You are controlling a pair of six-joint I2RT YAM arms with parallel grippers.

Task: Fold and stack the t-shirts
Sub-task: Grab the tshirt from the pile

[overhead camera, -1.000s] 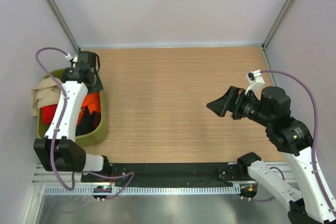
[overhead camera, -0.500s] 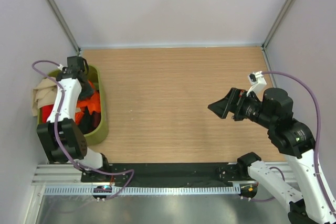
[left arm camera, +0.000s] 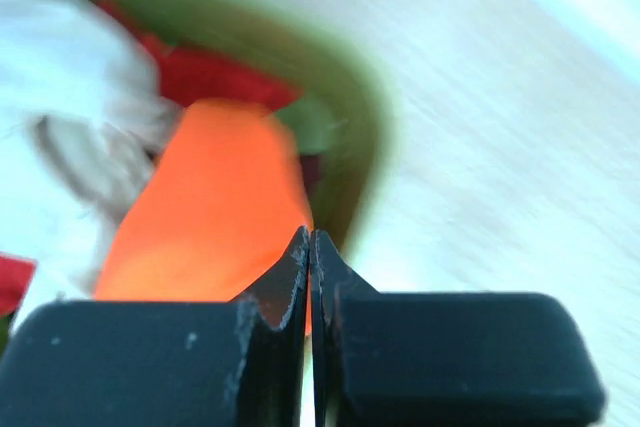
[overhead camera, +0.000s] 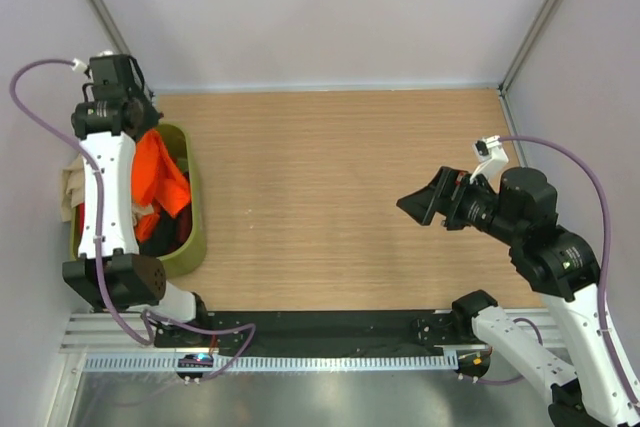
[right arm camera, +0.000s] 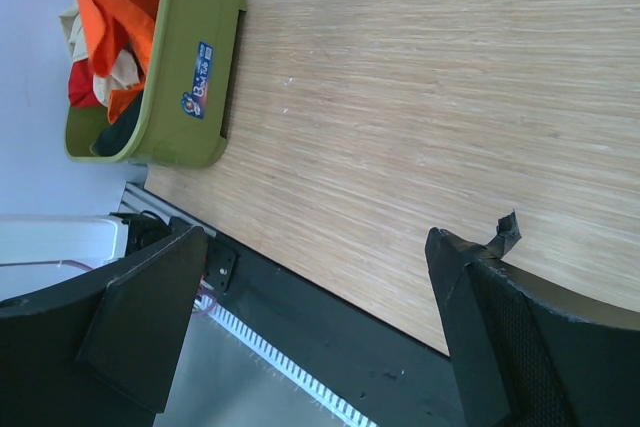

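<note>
Bright, even light; one view smeared
Top and right wrist views are sharp, shadows soft on the table (overhead camera: 330, 197). The left wrist view is motion-blurred: tub (left arm camera: 360, 117) and orange shirt (left arm camera: 220, 207) smear.

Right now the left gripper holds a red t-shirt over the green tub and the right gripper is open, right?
The left gripper holds the orange t-shirt, not a red one; the top external view shows it. The rest stands.

The left gripper (overhead camera: 138, 130) pinches the orange t-shirt (overhead camera: 158, 179), which hangs above the olive-green tub (overhead camera: 197, 219) at the left edge of the table (overhead camera: 320, 197). A beige t-shirt (overhead camera: 72, 192) drapes over the tub's left rim. The right gripper (overhead camera: 416, 199) hovers over the table's right side with its jaws spread wide.
</note>
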